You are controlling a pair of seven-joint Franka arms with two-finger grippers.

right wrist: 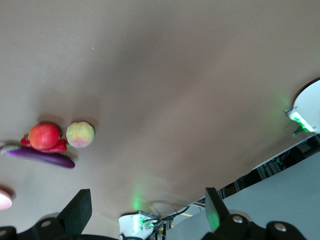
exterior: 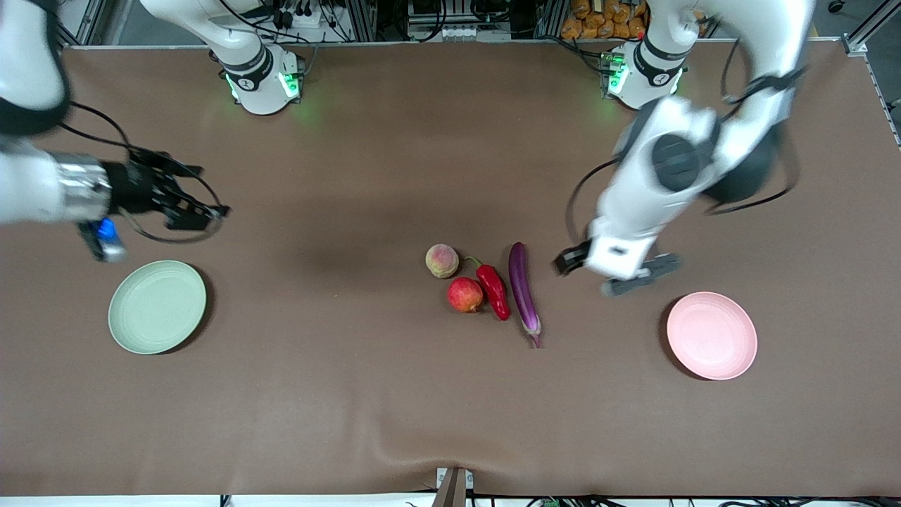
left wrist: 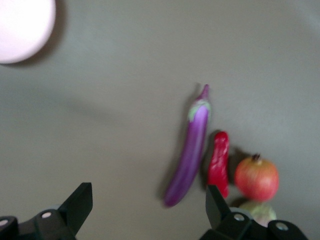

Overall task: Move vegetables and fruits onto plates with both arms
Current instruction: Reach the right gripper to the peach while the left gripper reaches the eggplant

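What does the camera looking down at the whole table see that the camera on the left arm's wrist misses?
Only the front view shows the green plate, the right claw above bare table near it, and both arm bases. Only the left wrist view shows the left claw close up, fingers spread open, over bare table beside the eggplant. Both show the eggplant, red chili, red fruit, peach and pink plate.

Mid-table cluster — peach (exterior: 442, 260), pomegranate (exterior: 465, 294) nearer the camera, chili (exterior: 493, 289) seemingly touching it, eggplant (exterior: 524, 290) beside — with one plate (exterior: 157, 307) toward the right arm's end, the other plate (exterior: 712, 336) toward the left arm's.
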